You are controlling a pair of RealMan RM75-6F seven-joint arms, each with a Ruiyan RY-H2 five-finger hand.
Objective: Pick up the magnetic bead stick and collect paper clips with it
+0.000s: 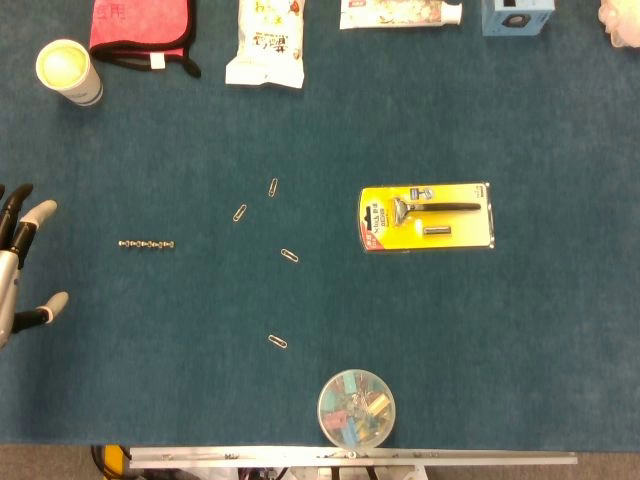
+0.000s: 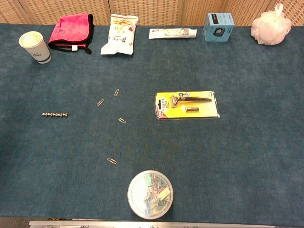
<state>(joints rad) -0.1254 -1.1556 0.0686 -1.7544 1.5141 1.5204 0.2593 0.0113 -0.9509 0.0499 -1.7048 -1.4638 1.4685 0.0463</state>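
The magnetic bead stick (image 1: 146, 244) (image 2: 55, 114) lies flat on the blue table, left of centre, a short row of silver beads. Several paper clips are scattered to its right: one (image 1: 273, 187) (image 2: 116, 92), one (image 1: 240, 213) (image 2: 100, 102), one (image 1: 289, 256) (image 2: 122, 120), and one nearer the front (image 1: 277, 341) (image 2: 111, 161). My left hand (image 1: 22, 265) shows at the left edge of the head view, fingers spread and holding nothing, well left of the stick. The chest view does not show it. My right hand appears in neither view.
A yellow razor pack (image 1: 425, 217) (image 2: 186, 104) lies right of centre. A round clip tub (image 1: 356, 408) (image 2: 150, 194) stands at the front edge. Along the back: paper cup (image 2: 35, 46), pink cloth (image 2: 71, 29), snack bag (image 2: 119, 34), tube (image 2: 172, 33), blue box (image 2: 219, 26), white puff (image 2: 270, 26).
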